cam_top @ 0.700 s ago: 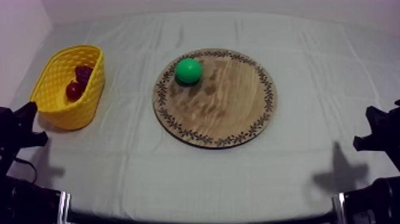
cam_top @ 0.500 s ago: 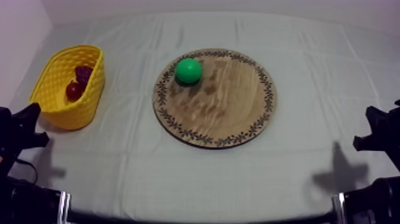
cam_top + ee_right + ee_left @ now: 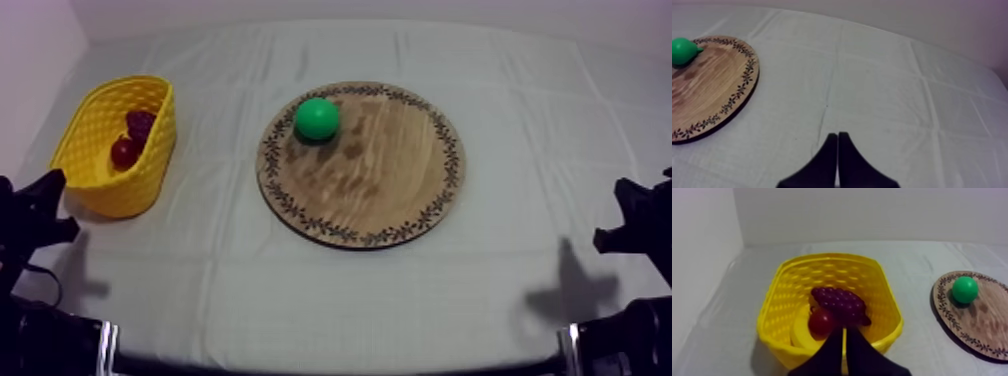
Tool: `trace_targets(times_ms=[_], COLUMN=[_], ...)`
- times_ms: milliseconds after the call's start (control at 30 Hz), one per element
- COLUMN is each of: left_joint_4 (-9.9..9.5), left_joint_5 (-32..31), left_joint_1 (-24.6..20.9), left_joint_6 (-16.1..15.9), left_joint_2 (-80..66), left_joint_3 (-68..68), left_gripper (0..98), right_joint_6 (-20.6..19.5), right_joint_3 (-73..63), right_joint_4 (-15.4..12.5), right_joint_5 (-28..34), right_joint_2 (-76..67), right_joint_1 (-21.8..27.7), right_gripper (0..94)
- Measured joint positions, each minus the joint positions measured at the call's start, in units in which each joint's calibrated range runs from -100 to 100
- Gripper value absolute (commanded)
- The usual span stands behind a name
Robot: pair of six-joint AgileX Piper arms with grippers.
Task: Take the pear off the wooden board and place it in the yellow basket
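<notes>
The pear [image 3: 317, 118] lay on the wooden board [image 3: 390, 190], near its far left rim, at the middle of the tabletop [image 3: 330, 300]. The yellow basket [image 3: 110, 190] stood by the tabletop's left edge, holding a bunch of grapes [image 3: 140, 122] and a small red fruit [image 3: 124, 152]. The left tool [image 3: 843, 330] and the right tool [image 3: 837, 134] were closed, empty.

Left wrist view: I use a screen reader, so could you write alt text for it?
The left gripper, closed on nothing, points at the yellow basket, which holds a bunch of grapes and a small red fruit. The green pear sits on the wooden board beside the basket.
</notes>
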Motion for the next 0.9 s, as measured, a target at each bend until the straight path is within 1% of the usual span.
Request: trace_targets(times_ms=[67, 167, 233, 300, 433, 667, 767, 900], left_joint_4=[-0.71, -1.07, -1.08, -0.69, 0.19, 1.06, 1.06, 0.81], left_joint_5=[-0.4, -0.5, -0.7, 0.1, 4.1, 14.1, 17.8, 19.6], left_joint_1=[0.0, -0.2, -0.3, -0.1, 0.6, 2.9, 4.4, 6.3], left_joint_6=[0.0, 0.4, 0.5, 0.4, 0.0, -0.6, -0.5, 0.0], left_joint_2=[0.7, 1.5, 3.6, 6.3, 11.5, 22.6, 27.6, 33.7], left_joint_3=[-0.4, -1.1, -3.1, -6.2, -13.7, -29.8, -37.0, -44.8], left_gripper=[0.0, 0.0, 0.0, 0.0, 0.0, 0.0, 0.0, 0.0], right_joint_6=[0.0, 0.0, 0.0, 0.0, 0.0, 0.0, 0.0, 0.0], right_joint_3=[0.0, 0.0, 0.0, 0.0, 0.0, 0.0, 0.0, 0.0], right_joint_4=[0.0, 0.0, 0.0, 0.0, 0.0, 0.0, 0.0, 0.0], right_joint_5=[0.0, 0.0, 0.0, 0.0, 0.0, 0.0, 0.0, 0.0], right_joint_2=[0.0, 0.0, 0.0, 0.0, 0.0, 0.0, 0.0, 0.0], right_joint_1=[0.0, 0.0, 0.0, 0.0, 0.0, 0.0, 0.0, 0.0], right_gripper=[0.5, 0.5, 0.5, 0.5, 0.5, 0.5, 0.5, 0.5])
